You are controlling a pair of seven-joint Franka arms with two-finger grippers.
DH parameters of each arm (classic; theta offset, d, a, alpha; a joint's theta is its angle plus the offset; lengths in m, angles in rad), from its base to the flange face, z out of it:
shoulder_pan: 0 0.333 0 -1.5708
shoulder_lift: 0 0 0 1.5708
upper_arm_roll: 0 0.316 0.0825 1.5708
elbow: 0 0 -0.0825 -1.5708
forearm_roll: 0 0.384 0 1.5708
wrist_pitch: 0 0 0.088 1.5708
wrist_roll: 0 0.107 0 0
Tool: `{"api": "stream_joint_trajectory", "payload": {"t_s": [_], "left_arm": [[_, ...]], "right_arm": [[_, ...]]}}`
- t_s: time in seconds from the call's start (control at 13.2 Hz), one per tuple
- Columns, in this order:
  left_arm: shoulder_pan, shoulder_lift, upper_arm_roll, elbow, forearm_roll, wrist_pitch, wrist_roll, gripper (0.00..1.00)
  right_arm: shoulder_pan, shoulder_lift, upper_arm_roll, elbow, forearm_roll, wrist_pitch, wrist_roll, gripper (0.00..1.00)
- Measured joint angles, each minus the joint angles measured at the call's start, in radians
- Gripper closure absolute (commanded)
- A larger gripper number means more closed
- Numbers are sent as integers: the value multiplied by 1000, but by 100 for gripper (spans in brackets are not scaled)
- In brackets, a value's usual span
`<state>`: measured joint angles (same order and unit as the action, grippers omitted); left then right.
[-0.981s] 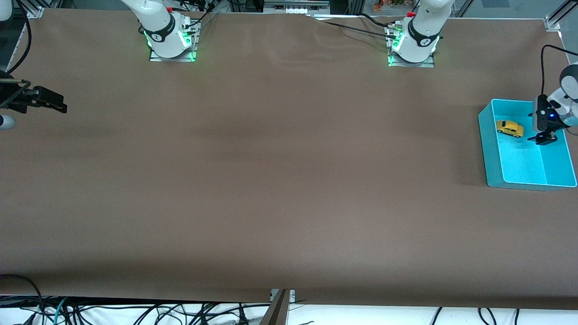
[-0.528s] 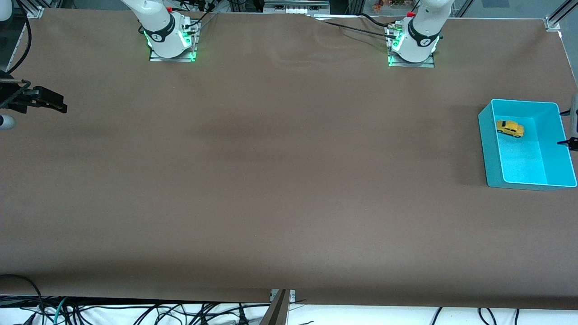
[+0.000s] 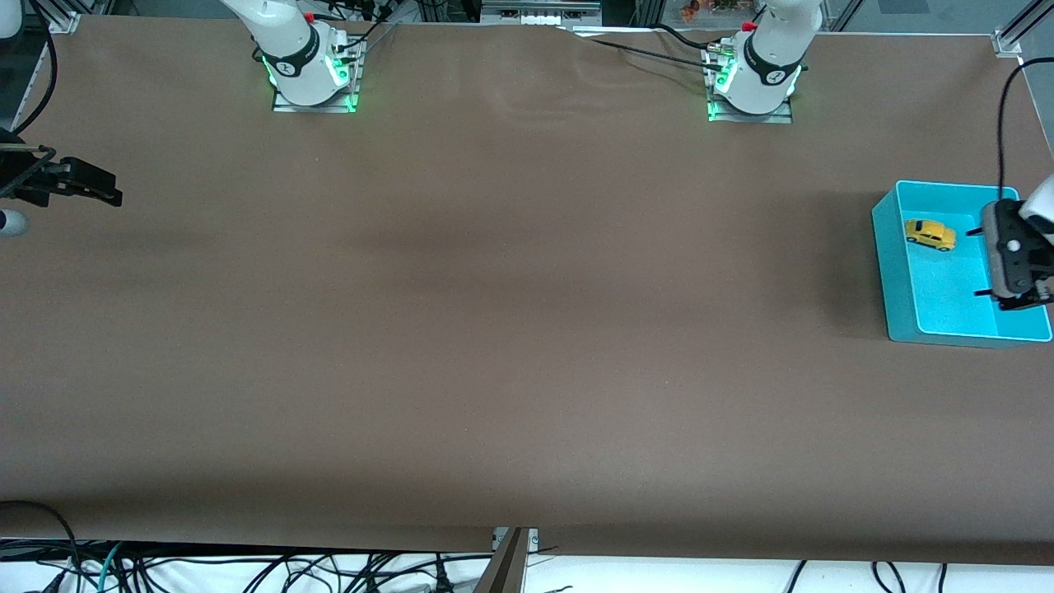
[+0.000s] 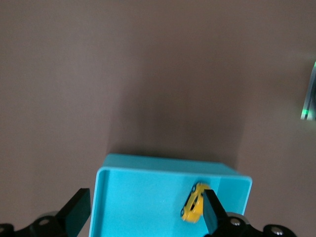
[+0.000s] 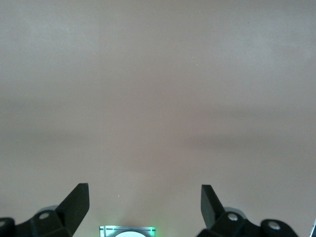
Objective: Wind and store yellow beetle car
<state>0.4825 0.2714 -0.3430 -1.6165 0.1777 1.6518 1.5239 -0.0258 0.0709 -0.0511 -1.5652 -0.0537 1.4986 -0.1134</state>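
**Beetle car in the bin, both claws empty**

Yellow beetle car (image 3: 930, 234) sits on its wheels on the floor of the teal bin (image 3: 899, 313), in the part of the bin farther from the front camera. It lies close to the bin wall on the side toward the right arm's end of the table. The bin stands on the brown table (image 3: 510, 329) at the left arm's end.

Left gripper (image 3: 980, 262) hangs in the air over the bin, fingers spread wide apart with nothing between them. The car is below it and off to one side, toward the arm bases; no contact. In the left wrist view the car (image 4: 193, 208) shows just beside one fingertip (image 4: 212, 213), with the bin (image 4: 148, 170) floor filling the gap between the fingers of the left gripper (image 4: 147, 210).

Right gripper (image 3: 105, 193) waits at the right arm's end of the table, well apart from the bin and car. Its fingers stand wide apart in the right wrist view (image 5: 143, 203), with only bare table under them.
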Motion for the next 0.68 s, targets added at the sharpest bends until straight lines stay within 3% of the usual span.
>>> {"api": "stream_joint_trajectory", "payload": {"t_s": [0.38,0.68], "left_arm": [[-190,10,11,104,-8,-117,-422,0],[-380,-43,99,136,-27,-117,-932,0]], "right_arm": [[0,0,0,0,0,0,0,0],[0,0,-1,0,0,0,0,0]]}}
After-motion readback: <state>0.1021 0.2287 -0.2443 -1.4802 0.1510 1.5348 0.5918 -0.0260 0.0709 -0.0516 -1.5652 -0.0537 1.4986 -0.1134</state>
